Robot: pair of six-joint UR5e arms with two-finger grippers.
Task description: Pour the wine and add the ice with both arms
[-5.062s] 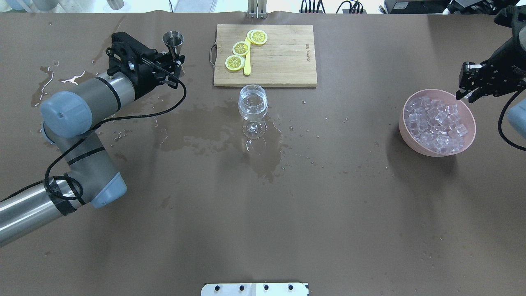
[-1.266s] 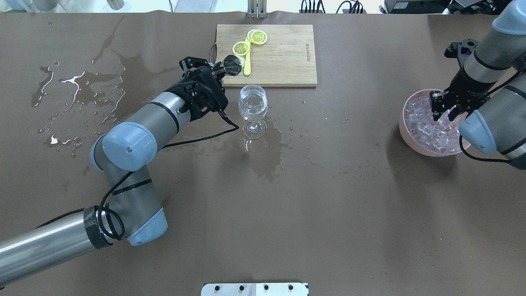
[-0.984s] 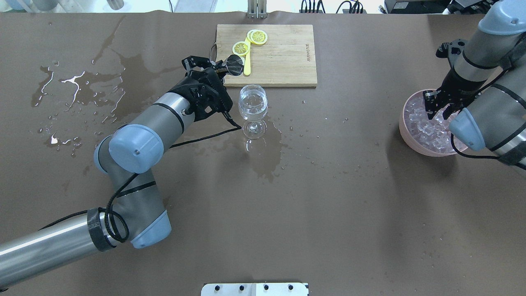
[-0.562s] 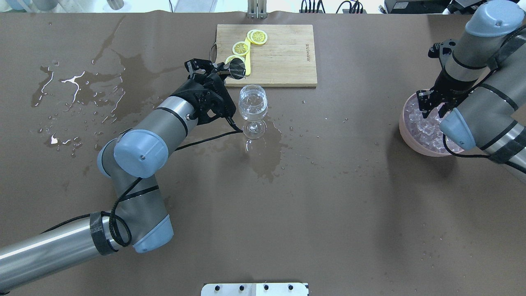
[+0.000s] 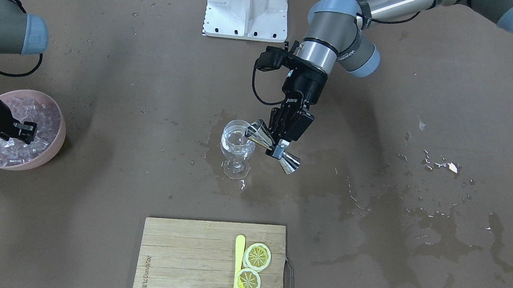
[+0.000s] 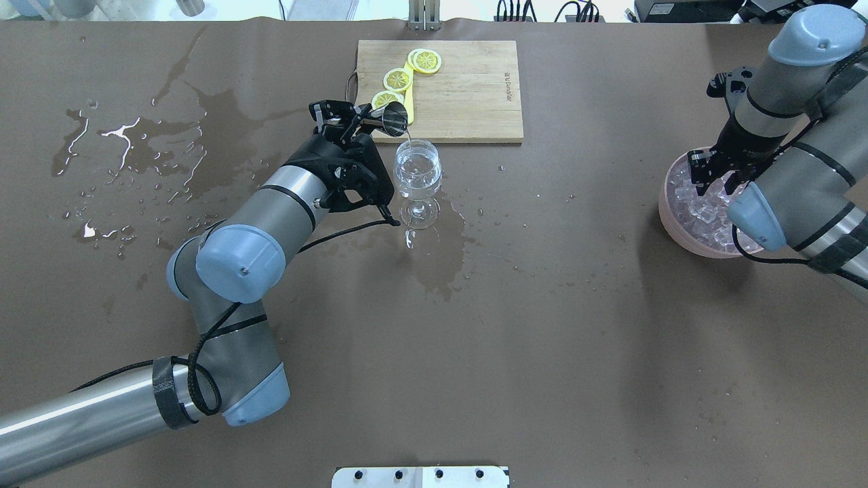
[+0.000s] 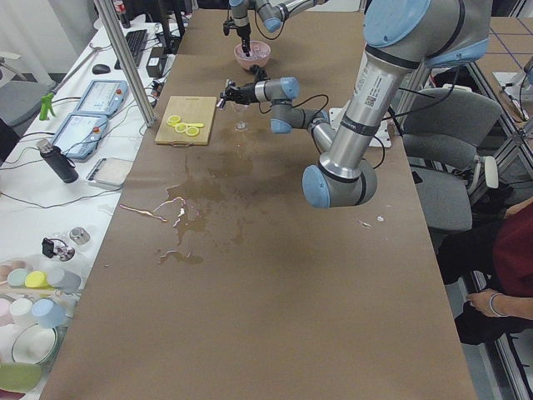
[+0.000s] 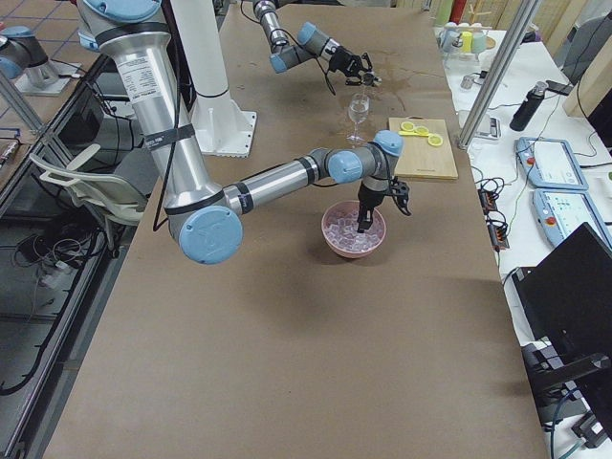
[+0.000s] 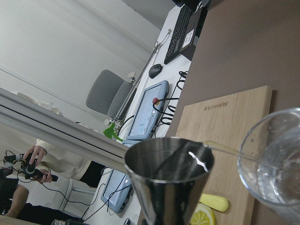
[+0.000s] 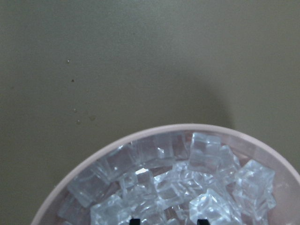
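The left gripper (image 5: 280,144) is clamped on the waist of a steel jigger (image 5: 257,133). The jigger is tipped on its side, with its mouth at the rim of the wine glass (image 5: 236,154) just beside the fingers. A thin, clear thread of wine (image 6: 409,138) is seen falling from the jigger's lip into the glass. Colourless, water-like liquid is gathered in the bowl of the glass, which is only partly filled. The glass stands upright below the gripper, on a dark wet patch (image 6: 434,251).

Just beyond the gripper lies the near edge of a wooden cutting board (image 6: 468,95), close to the glass but apart from it. A broad stretch of brown table (image 6: 542,339), marked with droplets, separates the glass from the right arm.

The right gripper (image 6: 713,181) is lowered into a pink bowl (image 6: 678,230), well inside its rim. Its fingertips (image 10: 201,221) are held apart, with their ends among the ice (image 10: 164,187). The ice is a heap of many small, transparent, whitish cubes around and below the gripper.

One glass, one jigger, one bowl and one board are counted. Three lemon slices (image 5: 258,256) and one yellow stick (image 5: 239,252) lie on the board.
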